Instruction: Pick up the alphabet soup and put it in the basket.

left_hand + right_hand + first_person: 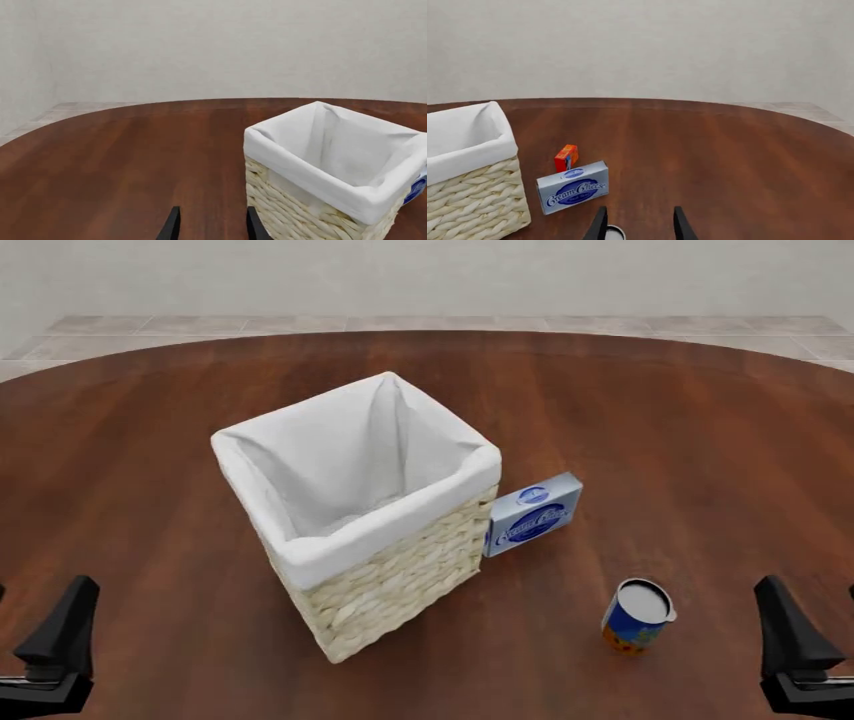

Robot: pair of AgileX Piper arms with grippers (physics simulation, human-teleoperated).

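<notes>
At the table's near edge: both grippers apart and holding nothing, reach not begun.

Right gripper (pixel 635 225) must descend on the upright alphabet soup (pixel 637 616), a small smooth cylinder just before it; beyond stand the flat cream cheese box (pixel 534 513) and the tall, cloth-lined wicker basket (pixel 395 580), left gripper (pixel 209 225) idle.

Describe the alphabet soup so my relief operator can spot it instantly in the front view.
Start at the big wicker basket mid-table; the blue-and-white cream cheese box stands against its right side. Nearer the arms and further right, the alphabet soup stands alone. It is the only cylinder: a small upright can with a silvery lid, blue label and orange-red bottom band.
</notes>
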